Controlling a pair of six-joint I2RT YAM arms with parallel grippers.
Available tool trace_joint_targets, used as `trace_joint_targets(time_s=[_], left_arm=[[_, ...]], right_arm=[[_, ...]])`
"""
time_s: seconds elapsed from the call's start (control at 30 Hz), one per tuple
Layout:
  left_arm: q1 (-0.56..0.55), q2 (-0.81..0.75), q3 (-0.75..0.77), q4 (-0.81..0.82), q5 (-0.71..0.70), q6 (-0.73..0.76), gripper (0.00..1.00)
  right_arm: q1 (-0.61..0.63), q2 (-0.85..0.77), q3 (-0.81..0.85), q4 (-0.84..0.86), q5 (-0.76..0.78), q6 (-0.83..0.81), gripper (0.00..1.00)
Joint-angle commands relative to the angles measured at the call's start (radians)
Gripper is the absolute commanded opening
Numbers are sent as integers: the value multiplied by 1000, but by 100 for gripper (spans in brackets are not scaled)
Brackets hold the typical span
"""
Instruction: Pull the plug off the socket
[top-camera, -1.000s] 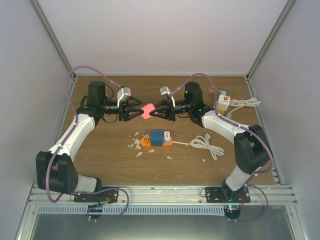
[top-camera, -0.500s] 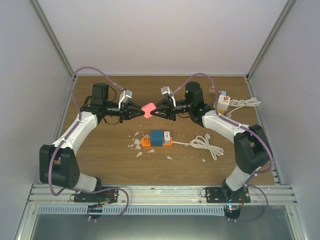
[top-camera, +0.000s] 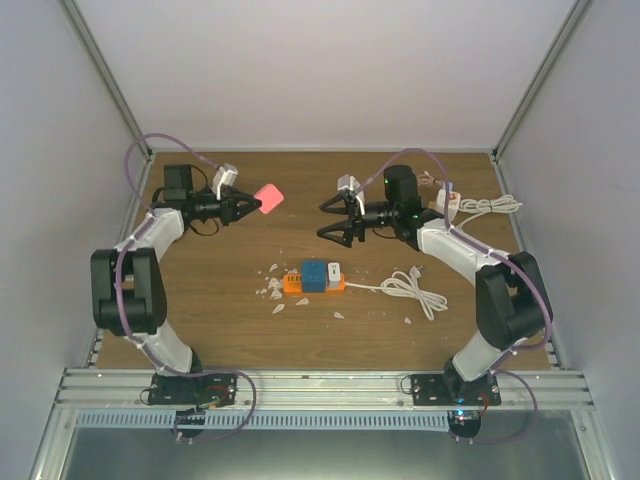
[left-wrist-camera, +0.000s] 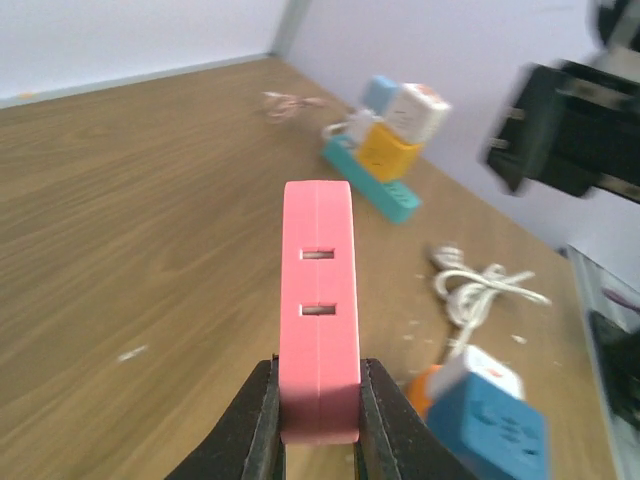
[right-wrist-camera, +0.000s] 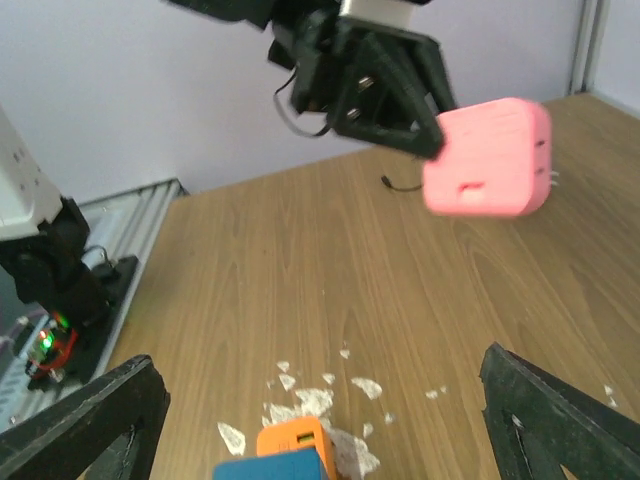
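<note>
The pink adapter (top-camera: 267, 195) is in the air over the far left of the table (top-camera: 200, 300), well apart from every socket. A second ago it hung at mid-table with both grippers meeting on it. Now the left gripper (top-camera: 245, 206) alone has it and has swung it away leftward, while the right gripper (top-camera: 328, 221) has let go and drawn back to its own side. We read that as a hand-over just finished: the piece is free and in one arm's keeping, so what remains for it is probably only setting it down.

From the left wrist view, the two black fingers (left-wrist-camera: 255, 430) are pinched hard on the adapter's flat sides near its lower end. Its narrow edge, with two slots, faces the camera. The right fingers (right-wrist-camera: 90, 420) stand spread wide, with nothing between them and touching nothing.

Below, the orange power strip (top-camera: 290, 286) lies at mid-table among small white scraps. A blue cube (top-camera: 314, 275) and a white plug (top-camera: 334, 273) are still seated on it, and a white cable (top-camera: 415, 290) coils off to the right. If the task means one of those, it is not yet done.
</note>
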Motion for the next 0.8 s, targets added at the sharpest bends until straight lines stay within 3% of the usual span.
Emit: trace_joint_targets(time_s=[0.0, 0.37, 0.67, 0.77], left_arm=[[74, 128, 92, 66, -74, -63, 0], [121, 422, 301, 78, -358, -166, 0], [122, 560, 424, 17, -438, -173, 1], [122, 589, 449, -8, -462, -171, 5]], right_arm=[[-2, -52, -42, -144, 63, -183, 88], [-2, -86, -103, -243, 115, -338, 91], [0, -97, -45, -239, 80, -255, 99], [0, -103, -5, -237, 55, -214, 99]])
